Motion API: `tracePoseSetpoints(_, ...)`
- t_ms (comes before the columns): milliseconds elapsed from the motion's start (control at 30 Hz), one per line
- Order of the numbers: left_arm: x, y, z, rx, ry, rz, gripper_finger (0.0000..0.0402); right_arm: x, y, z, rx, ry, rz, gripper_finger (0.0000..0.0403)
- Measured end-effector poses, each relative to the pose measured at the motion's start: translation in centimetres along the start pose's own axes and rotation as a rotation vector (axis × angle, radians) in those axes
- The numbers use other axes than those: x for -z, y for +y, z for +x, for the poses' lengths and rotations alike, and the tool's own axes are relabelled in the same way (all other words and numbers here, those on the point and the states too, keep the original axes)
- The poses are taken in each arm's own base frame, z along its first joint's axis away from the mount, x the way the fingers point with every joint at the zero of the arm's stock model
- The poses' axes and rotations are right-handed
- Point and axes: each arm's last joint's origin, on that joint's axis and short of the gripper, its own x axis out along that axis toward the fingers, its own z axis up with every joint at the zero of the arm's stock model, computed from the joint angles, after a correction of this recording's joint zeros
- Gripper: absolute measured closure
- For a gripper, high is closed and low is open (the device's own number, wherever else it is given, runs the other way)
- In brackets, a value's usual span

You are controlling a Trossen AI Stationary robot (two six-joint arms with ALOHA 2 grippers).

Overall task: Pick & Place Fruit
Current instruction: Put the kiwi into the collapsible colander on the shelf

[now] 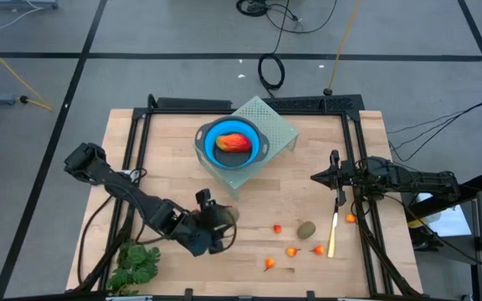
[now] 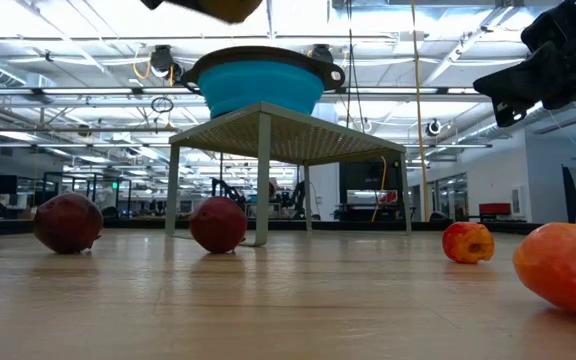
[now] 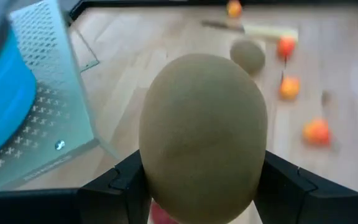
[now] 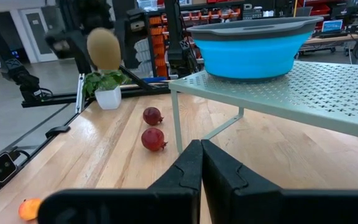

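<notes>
An olive-brown oval fruit (image 3: 202, 134) was clamped between the left gripper (image 1: 222, 219) fingers and held aloft near the blue bowl (image 1: 232, 142), presumably for dropping in beside the red-orange piece (image 1: 233, 143), while the right gripper (image 4: 201, 163) was parked shut, empty.

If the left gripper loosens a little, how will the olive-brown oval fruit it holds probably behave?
The olive-brown oval fruit looks smooth and rounded, so it may slip between the left gripper fingers. It bulges past them, held low, so it might tilt. On the wooden table it would likely roll.
</notes>
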Motion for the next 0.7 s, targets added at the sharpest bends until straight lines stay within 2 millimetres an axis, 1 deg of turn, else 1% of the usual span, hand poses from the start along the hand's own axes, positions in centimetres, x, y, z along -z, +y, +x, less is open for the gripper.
tracePoseSetpoints(100, -1.9, 0.3, -0.3, 0.003, -0.036, -0.124, 0.0183, 0.0, 0.0, 0.0, 0.0, 0.0, 0.0, 0.0403)
tracePoseSetpoints(367, -6.9, 1.5, -1.6, 0.024, -0.132, -0.265, 0.0183, 0.0, 0.0, 0.0, 0.0, 0.0, 0.0, 0.0403)
tracePoseSetpoints(533, -9.4, 3.0, -2.3, -0.003, -0.155, -0.244, 0.0183, 0.0, 0.0, 0.0, 0.0, 0.0, 0.0, 0.0403)
tracePoseSetpoints(700, -10.9, 5.4, -2.5, -0.086, -0.105, -0.227, 0.0183, 0.0, 0.0, 0.0, 0.0, 0.001, 0.0, 0.0403)
